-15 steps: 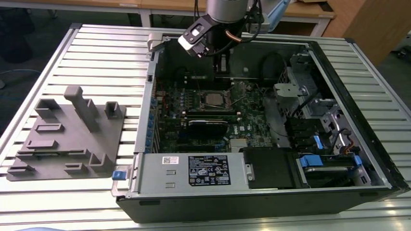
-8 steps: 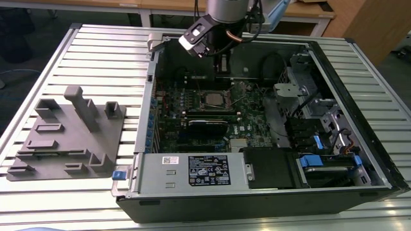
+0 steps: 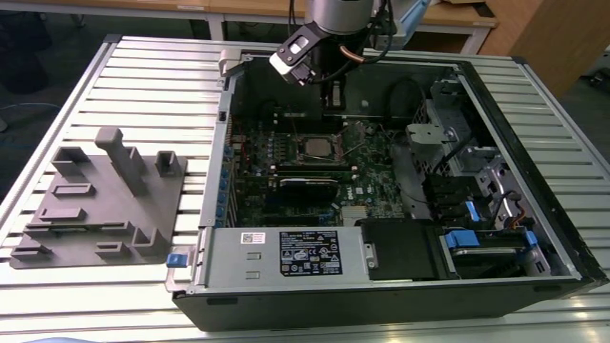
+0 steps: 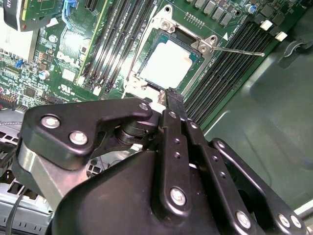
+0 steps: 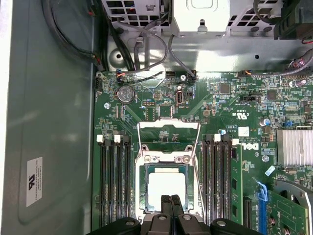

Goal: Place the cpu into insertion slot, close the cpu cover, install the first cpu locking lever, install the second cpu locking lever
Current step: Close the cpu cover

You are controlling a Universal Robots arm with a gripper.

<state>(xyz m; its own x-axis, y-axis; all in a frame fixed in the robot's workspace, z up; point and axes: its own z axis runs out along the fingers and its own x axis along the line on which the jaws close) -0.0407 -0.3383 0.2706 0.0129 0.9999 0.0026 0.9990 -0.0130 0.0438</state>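
Note:
The cpu (image 5: 166, 188) lies flat in the insertion slot (image 5: 143, 182), its pale grey top showing in both wrist views (image 4: 168, 63). The silvery cpu cover (image 5: 166, 157) is raised open beside it. Thin wire levers run along both sides of the socket (image 5: 138, 147) (image 5: 201, 147). One lever end (image 4: 244, 50) sticks out over the memory slots. My gripper (image 5: 171, 199) hovers just above the socket's edge, shut with nothing between its fingers (image 4: 174, 100). In the exterior view it (image 3: 332, 98) hangs inside the open computer case, behind the socket (image 3: 316, 148).
Black memory slots (image 5: 113, 181) (image 5: 218, 181) flank the socket. A finned heat sink (image 5: 294, 147) and a blue-latched card slot (image 5: 260, 196) lie nearby. Cables (image 5: 142, 44) run by the case wall. A grey fixture block (image 3: 100, 200) stands on the slatted table at the exterior view's left.

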